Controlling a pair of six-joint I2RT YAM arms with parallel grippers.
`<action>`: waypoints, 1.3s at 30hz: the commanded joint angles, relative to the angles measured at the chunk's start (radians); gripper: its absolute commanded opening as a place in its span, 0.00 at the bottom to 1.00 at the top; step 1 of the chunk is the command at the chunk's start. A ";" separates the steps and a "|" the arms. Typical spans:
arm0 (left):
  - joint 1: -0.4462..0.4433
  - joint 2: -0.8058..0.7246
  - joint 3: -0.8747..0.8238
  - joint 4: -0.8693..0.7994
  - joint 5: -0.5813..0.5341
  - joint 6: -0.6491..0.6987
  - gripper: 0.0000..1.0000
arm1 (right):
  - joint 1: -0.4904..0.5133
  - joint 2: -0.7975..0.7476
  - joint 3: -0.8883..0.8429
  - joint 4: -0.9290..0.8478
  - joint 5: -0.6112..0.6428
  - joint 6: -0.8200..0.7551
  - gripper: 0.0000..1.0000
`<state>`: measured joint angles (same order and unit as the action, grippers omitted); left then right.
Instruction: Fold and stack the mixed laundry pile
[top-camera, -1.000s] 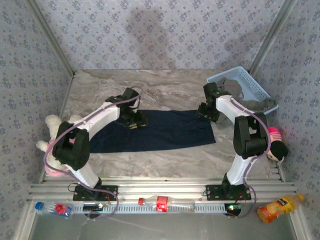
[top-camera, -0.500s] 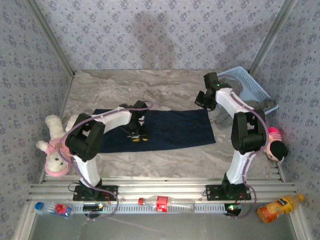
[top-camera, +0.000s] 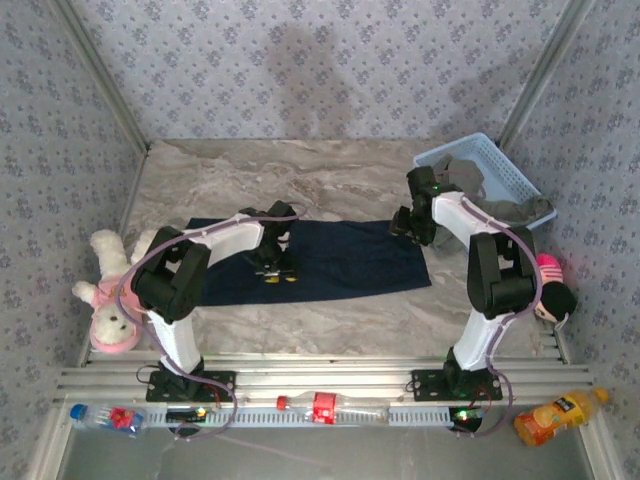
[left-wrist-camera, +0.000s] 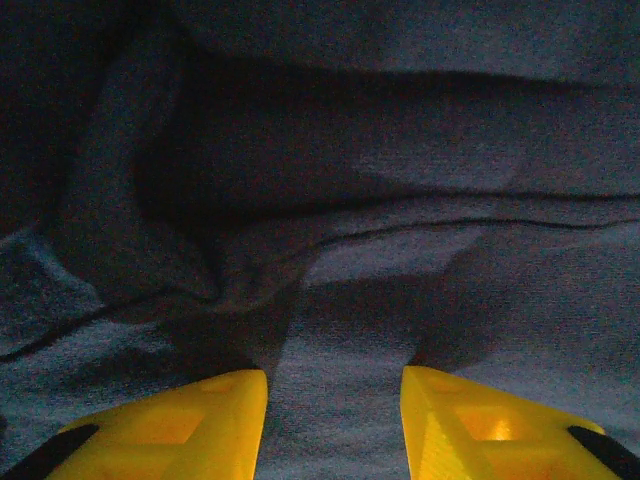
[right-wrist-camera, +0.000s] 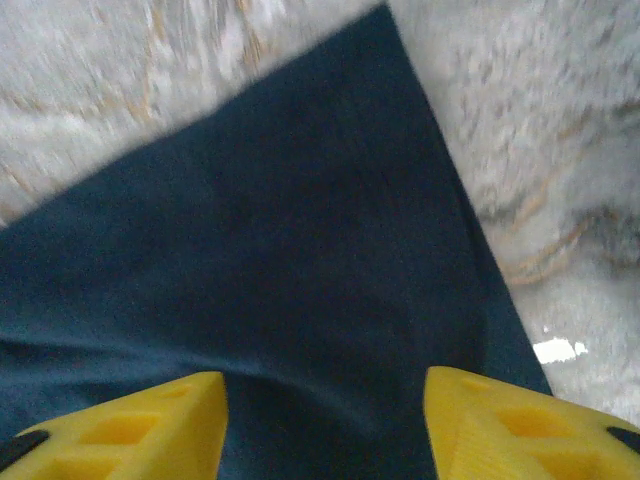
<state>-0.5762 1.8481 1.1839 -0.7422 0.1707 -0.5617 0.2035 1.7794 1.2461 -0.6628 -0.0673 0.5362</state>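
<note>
The dark navy T-shirt (top-camera: 340, 262) lies flat as a long band across the middle of the marble table. My left gripper (top-camera: 273, 268) rests low on its left half. In the left wrist view the left gripper (left-wrist-camera: 335, 425) is open, its yellow fingertips (left-wrist-camera: 200, 425) apart over wrinkled navy cloth (left-wrist-camera: 350, 200). My right gripper (top-camera: 410, 226) hovers at the shirt's far right corner. It too is open (right-wrist-camera: 325, 425), with smooth navy cloth (right-wrist-camera: 280, 250) under it and nothing gripped. The grey-olive garment (top-camera: 465, 172) lies in the light blue basket (top-camera: 500, 160) and spills over its edge.
A white plush toy in pink (top-camera: 108, 295) lies at the table's left edge. A dark-haired doll (top-camera: 552, 295) sits at the right edge. Bottles (top-camera: 560, 413) lie along the front rail. Bare marble (top-camera: 330, 180) stretches behind the shirt.
The left arm drew in and its gripper shifted slightly nearer on the shirt, whose left end now lies straighter. The right gripper lifted toward the back, then came down again at the shirt's corner.
</note>
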 joint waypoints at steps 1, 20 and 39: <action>0.001 0.036 0.005 -0.041 -0.040 -0.006 0.42 | 0.028 -0.030 -0.034 -0.002 0.001 0.032 0.62; 0.015 -0.084 0.175 -0.102 0.032 -0.056 0.71 | -0.009 0.199 0.228 0.001 0.097 -0.031 0.50; 0.231 -0.254 -0.043 -0.069 -0.079 0.038 0.73 | 0.114 -0.177 -0.081 -0.015 0.064 -0.021 0.69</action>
<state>-0.3260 1.6245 1.1675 -0.8383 0.0662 -0.5686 0.3103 1.6043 1.1995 -0.6441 0.0078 0.4973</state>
